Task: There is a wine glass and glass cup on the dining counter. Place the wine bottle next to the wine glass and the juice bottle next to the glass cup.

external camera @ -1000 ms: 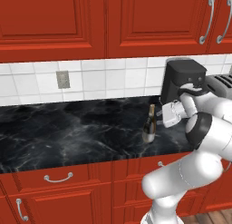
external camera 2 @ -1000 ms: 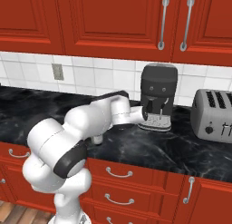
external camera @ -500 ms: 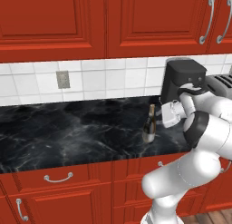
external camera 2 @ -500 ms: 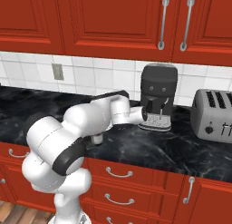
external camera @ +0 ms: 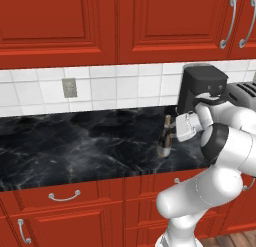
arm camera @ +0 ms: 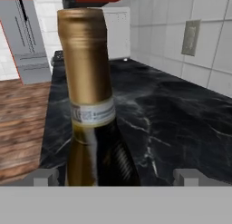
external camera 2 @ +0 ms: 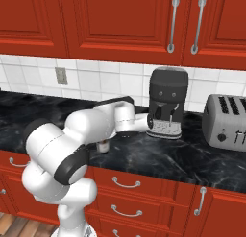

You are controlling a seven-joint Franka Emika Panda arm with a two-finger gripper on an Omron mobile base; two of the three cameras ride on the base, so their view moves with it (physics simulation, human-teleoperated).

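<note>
The black marble bench (external camera: 75,146) under the red wall cabinets carries a dark coffee machine (external camera 2: 166,100) and a toaster (external camera 2: 227,122) toward the right, and the wine bottle (external camera: 165,137) stands upright near its front edge, left of the coffee machine. The end effector (arm camera: 116,177) is spread fully wide with nothing gripped, one fingertip on each side of the bottle's shoulder. The step in hand looks like the wine bottle pickup; next it should close squarely on the bottle, then lift straight up.

black marble counter (external camera: 75,151): wine bottle (external camera: 165,138), coffee machine (external camera 2: 166,101), apparently toaster (external camera 2: 226,122).
</note>
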